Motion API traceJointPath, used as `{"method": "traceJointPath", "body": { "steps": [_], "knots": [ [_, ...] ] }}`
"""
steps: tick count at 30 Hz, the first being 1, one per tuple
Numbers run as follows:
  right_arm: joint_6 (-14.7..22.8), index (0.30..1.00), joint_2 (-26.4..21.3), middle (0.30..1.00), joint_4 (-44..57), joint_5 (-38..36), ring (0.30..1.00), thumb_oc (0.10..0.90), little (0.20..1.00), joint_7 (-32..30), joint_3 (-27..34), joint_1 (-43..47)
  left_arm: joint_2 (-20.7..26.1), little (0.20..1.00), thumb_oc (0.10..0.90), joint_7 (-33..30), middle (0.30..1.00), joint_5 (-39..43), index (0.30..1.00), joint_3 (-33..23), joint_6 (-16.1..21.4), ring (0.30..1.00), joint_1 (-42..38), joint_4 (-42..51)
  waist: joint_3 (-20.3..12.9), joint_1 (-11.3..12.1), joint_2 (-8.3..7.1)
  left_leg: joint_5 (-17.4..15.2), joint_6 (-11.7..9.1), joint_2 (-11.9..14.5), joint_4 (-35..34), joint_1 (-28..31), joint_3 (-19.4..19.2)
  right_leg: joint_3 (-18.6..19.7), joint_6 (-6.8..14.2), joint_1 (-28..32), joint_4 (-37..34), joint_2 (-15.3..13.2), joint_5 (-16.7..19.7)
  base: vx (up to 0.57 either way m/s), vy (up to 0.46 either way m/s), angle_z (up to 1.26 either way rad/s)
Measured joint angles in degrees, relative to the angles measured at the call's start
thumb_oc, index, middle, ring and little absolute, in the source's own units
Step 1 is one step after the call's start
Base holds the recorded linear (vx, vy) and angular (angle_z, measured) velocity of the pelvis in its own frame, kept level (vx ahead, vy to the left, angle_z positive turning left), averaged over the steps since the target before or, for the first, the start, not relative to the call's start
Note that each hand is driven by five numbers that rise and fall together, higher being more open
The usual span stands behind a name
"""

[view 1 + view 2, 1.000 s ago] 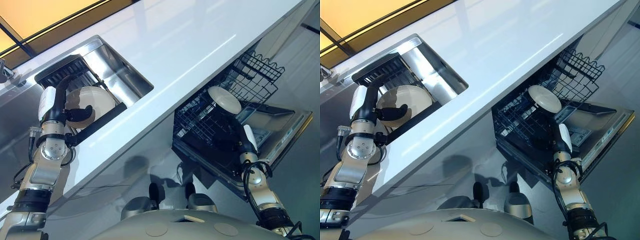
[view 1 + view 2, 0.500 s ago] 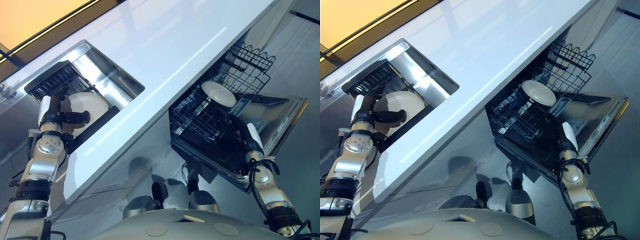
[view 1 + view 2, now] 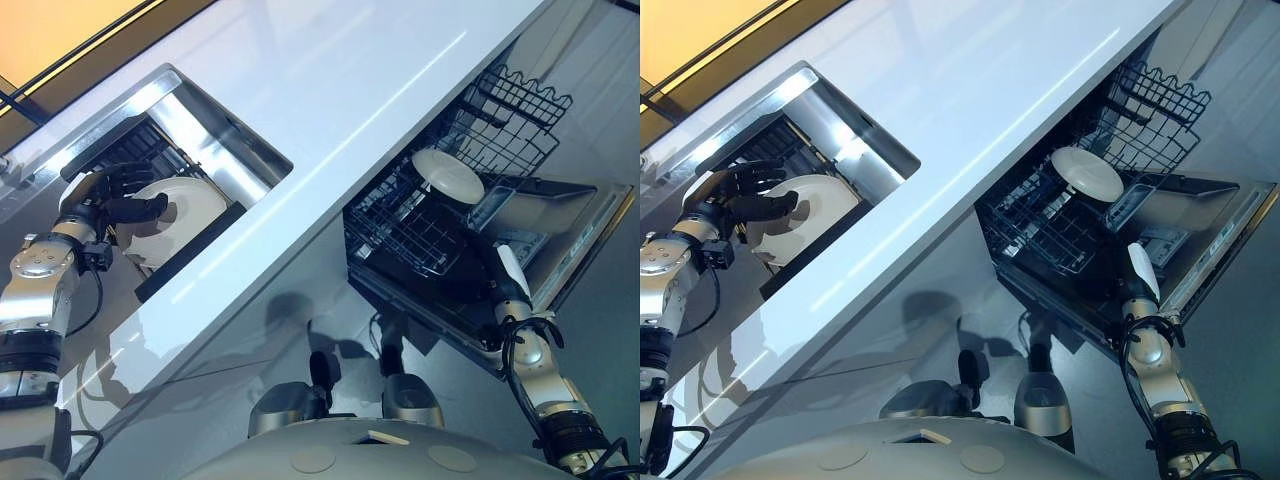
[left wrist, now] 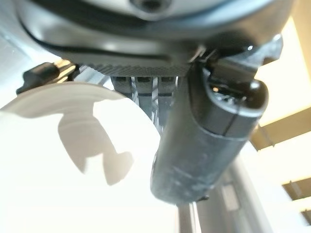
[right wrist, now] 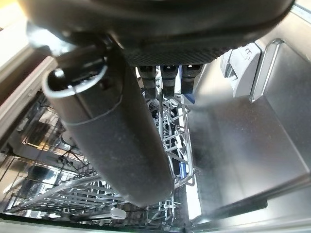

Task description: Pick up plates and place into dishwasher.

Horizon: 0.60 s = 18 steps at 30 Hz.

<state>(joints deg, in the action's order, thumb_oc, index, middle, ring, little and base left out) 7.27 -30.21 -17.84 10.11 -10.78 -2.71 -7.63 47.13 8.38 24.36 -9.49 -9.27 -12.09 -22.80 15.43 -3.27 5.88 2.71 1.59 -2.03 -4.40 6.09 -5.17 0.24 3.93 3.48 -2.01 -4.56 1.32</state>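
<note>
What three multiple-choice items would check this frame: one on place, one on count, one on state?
1. Where is the plate by the left hand?
A in the sink
B on the floor
C on the counter

2. How many plates sit in the dishwasher rack?
A none
B one
C three

3. The dishwasher door is:
A shut
B open
C removed

Key: 1 A, the plate stands inside the basin; 2 B, a single white plate lies on the rack; 3 B, the door hangs down beside the right hand.

plates: two, one in sink [image 3: 185,205], one in dishwasher rack [image 3: 448,175]
sink [image 3: 240,150]: one
dishwasher racks [image 3: 410,225]: two
</note>
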Motion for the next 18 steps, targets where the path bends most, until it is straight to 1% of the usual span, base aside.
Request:
{"method": "traceJointPath", "body": {
  "steps": [1, 4, 6, 9, 13, 18],
  "knots": [
    [-0.01, 0.900, 0.07, 0.900, 0.00, 0.00, 0.900, 0.800, 0.900, -0.07, 0.00, -0.03, -0.01, 0.200, 0.100, -0.25, 0.300, 1.21, 0.300, -0.67, 0.77, 0.300, 0.08, 0.02, 0.02, 0.07, -0.05, -0.02, 0.01, 0.00, -0.02, 0.00, 0.29, -0.93, 0.01, 0.08, -0.04, -0.07, 0.00, -0.05, -0.060, 0.09],
    [-0.01, 0.900, 0.28, 0.900, -0.44, 0.01, 0.900, 0.800, 0.900, -0.16, 0.00, -0.12, -1.13, 0.200, 0.100, -0.42, 0.300, 3.04, 0.300, -1.65, 3.06, 0.300, 0.41, 0.74, 0.03, 0.34, -0.06, -0.11, 0.12, -0.20, -0.08, 0.02, 1.29, -2.16, 0.06, 0.77, -0.75, -0.43, -0.01, -0.05, -0.069, 0.12],
    [-0.07, 0.900, 0.66, 0.900, -0.81, 0.02, 0.900, 0.800, 0.900, -0.49, 0.00, -0.23, -1.74, 0.200, 0.100, -1.25, 0.300, 2.72, 0.300, -2.33, 4.39, 0.300, 0.56, 3.75, -0.01, 0.56, -0.19, -0.12, 0.12, -0.31, -0.15, 0.11, 1.97, -2.75, 0.08, 1.20, -1.12, -0.54, -0.02, -0.05, -0.065, 0.16],
    [-0.12, 0.900, 1.16, 0.900, -1.29, 0.01, 0.900, 0.800, 0.900, -1.03, 0.08, -0.26, -1.75, 0.200, 0.100, -0.65, 0.300, 2.56, 0.300, -2.42, 5.46, 0.300, 1.83, 9.09, -0.02, 0.81, -0.24, -0.12, 0.12, -0.35, -0.18, 0.54, 3.06, -3.86, 0.07, 2.52, -2.02, -0.56, -0.02, -0.06, -0.053, 0.18],
    [-0.24, 0.900, 1.98, 0.900, -1.32, 0.02, 0.900, 0.800, 0.900, -1.27, 0.16, -0.28, -1.76, 0.200, 0.100, 2.05, 0.300, 2.57, 0.300, -2.78, 5.78, 0.300, 2.37, 15.41, -0.06, 1.59, -0.25, -0.13, 0.07, -0.24, -0.20, 0.97, 3.44, -4.08, 0.05, 3.30, -2.36, -0.40, 0.00, -0.06, -0.046, 0.05],
    [-0.45, 0.900, 2.33, 0.900, -1.31, 0.05, 0.900, 0.800, 0.900, -1.27, 0.15, -0.43, -1.77, 0.200, 0.100, 5.52, 0.300, 2.53, 0.300, -2.60, 5.75, 0.300, 3.23, 19.63, -0.45, 1.66, -0.35, -0.15, 0.02, -0.24, -0.64, 2.14, 3.86, -4.33, 0.05, 4.78, -3.11, -0.38, -0.01, -0.05, -0.031, 0.04]
  ]
}}
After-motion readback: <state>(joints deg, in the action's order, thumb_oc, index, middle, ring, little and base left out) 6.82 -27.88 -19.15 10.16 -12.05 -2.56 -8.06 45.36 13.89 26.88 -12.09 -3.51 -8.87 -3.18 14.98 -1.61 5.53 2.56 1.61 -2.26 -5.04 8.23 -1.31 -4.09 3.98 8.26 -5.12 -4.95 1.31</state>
